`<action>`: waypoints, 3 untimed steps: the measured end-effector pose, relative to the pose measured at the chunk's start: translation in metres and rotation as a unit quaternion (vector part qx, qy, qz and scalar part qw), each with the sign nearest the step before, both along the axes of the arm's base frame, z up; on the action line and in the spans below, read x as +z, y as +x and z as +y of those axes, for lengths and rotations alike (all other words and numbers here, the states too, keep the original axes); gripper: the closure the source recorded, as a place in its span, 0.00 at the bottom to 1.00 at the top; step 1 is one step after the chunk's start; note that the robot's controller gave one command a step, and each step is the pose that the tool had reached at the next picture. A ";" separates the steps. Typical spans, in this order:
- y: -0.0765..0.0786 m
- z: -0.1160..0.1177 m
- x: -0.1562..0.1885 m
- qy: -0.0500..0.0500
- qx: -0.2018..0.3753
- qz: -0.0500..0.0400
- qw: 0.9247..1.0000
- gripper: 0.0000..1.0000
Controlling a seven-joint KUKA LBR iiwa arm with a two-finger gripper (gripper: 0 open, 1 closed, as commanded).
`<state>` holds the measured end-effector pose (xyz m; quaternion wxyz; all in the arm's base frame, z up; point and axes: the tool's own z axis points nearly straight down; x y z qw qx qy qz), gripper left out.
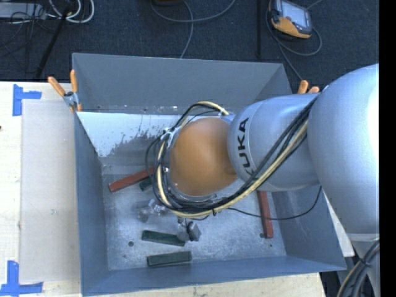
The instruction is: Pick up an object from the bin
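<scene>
Beside the claw (189, 230) — flat dark-green bar (163, 237) on speckled grey metal bin (117, 231)

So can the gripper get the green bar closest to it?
Probably yes. The gripper sits just beside that green bar, and nothing lies on top of it or between them.

Overhead view, slightly oblique, close over bin (179, 86)

Dark carpet floor (124, 30); loose cables (75, 5); two orange-black handheld devices (291, 17).
</scene>
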<state>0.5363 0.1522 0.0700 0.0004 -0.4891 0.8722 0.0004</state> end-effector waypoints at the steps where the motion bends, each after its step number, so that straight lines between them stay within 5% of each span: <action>1: -0.033 0.003 0.013 -0.001 -0.033 0.002 0.999 0.00; 2: -0.044 0.000 0.000 -0.001 -0.098 0.001 0.995 0.00; 3: -0.042 0.001 0.002 0.001 -0.098 -0.004 0.995 1.00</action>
